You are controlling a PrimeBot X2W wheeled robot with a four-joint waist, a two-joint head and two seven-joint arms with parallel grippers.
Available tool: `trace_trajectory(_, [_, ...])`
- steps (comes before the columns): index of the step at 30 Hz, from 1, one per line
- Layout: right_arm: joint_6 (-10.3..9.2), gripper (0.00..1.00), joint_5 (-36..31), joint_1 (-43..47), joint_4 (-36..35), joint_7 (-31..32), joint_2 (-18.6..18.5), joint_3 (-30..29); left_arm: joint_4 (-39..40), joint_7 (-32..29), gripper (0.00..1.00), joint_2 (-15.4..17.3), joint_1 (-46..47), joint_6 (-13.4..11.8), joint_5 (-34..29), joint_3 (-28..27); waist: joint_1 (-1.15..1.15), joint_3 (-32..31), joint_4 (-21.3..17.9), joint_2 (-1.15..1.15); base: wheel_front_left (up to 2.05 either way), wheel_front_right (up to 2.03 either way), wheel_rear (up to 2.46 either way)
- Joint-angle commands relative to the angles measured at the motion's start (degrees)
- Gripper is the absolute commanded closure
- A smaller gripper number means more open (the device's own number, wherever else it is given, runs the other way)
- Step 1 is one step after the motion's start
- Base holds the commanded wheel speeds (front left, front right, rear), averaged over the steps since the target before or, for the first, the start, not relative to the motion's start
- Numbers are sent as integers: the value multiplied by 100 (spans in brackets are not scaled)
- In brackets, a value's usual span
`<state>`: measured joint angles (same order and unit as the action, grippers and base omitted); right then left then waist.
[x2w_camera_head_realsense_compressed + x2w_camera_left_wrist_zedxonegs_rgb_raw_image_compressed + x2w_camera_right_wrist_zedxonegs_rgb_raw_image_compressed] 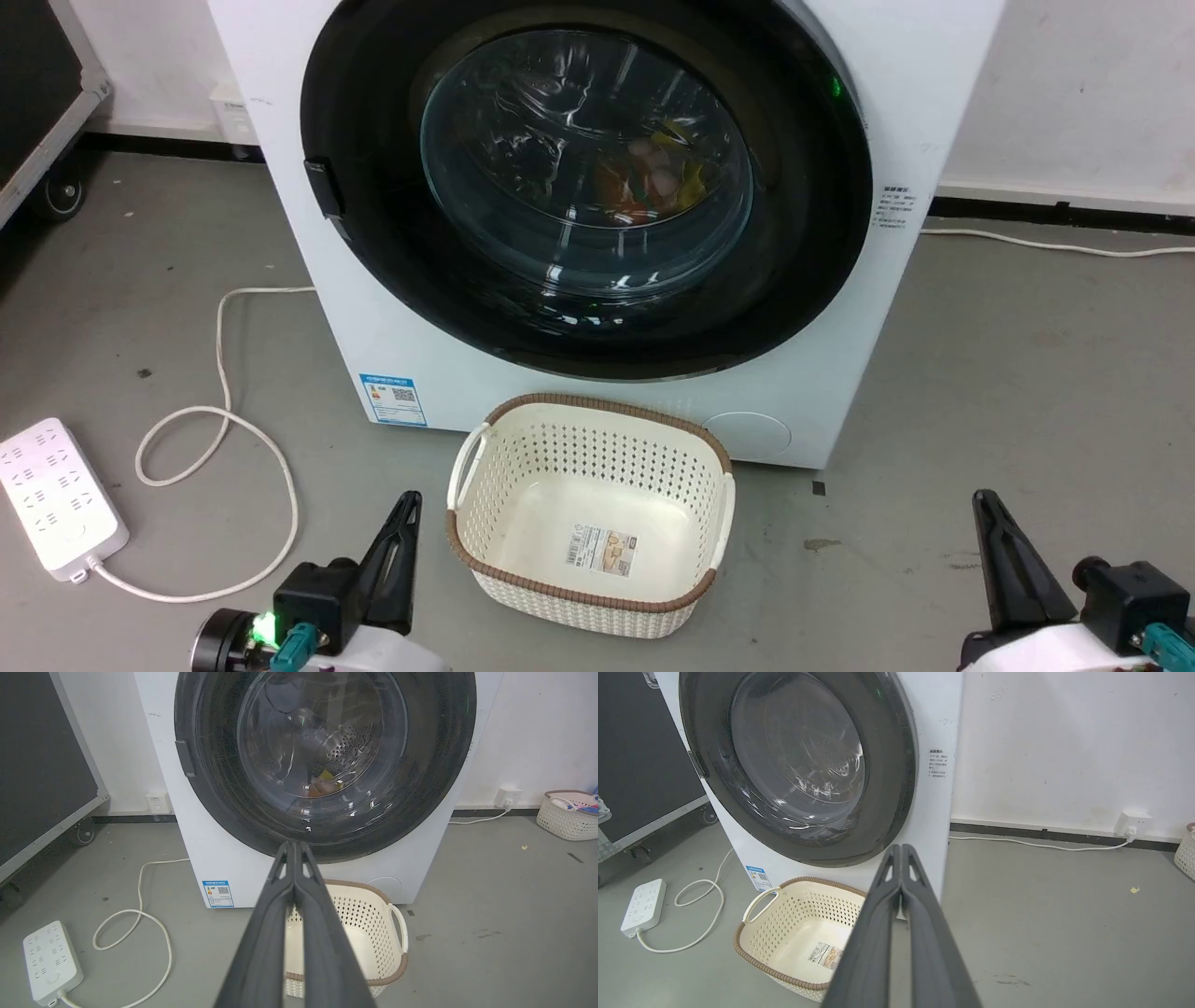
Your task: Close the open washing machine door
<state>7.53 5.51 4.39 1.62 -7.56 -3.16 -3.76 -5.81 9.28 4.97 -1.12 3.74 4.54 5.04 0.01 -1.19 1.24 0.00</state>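
Note:
The washing machine (392,345) is a big white front-loader standing straight ahead. The washing machine door (586,168), with a wide black rim and bulging glass, lies flat against the machine's front in the head view, and no gap shows around it. Coloured laundry (649,177) shows through the glass. A dark latch (320,187) sits on the rim's left side. My left gripper (409,499) is shut and empty at the lower left, well short of the door (322,756). My right gripper (980,499) is shut and empty at the lower right, also away from the door (798,760).
A cream perforated basket (597,406) stands on the floor right before the machine, between my grippers. A white power strip (56,499) and its looped cable (224,420) lie at the left. A black wheeled case (37,93) stands far left. Another basket (567,814) sits by the right wall.

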Motion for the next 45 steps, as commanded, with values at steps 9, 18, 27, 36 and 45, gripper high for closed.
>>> trace_trajectory(9, [-2,100,-99,-127,-54,106,12,49,91,-113,100,-29,49,-58,-94,-66,0,13,-13,0,0,0,0])
trace_trajectory(18, [-2,100,-158,-167,-68,190,14,92,154,-218,100,-53,57,-98,-141,-122,0,27,-28,0,0,0,0])
trace_trajectory(27, [-3,100,-216,-208,-82,274,16,134,217,-323,100,-76,65,-139,-187,-179,0,40,-42,0,0,0,0])
trace_trajectory(36, [-3,100,-275,-248,-96,358,19,176,281,-429,100,-99,73,-180,-234,-236,0,54,-56,0,0,0,0])
trace_trajectory(45, [-3,100,-333,-288,-110,442,21,218,344,-534,100,-122,81,-221,-280,-292,-1,68,-70,0,0,0,0])
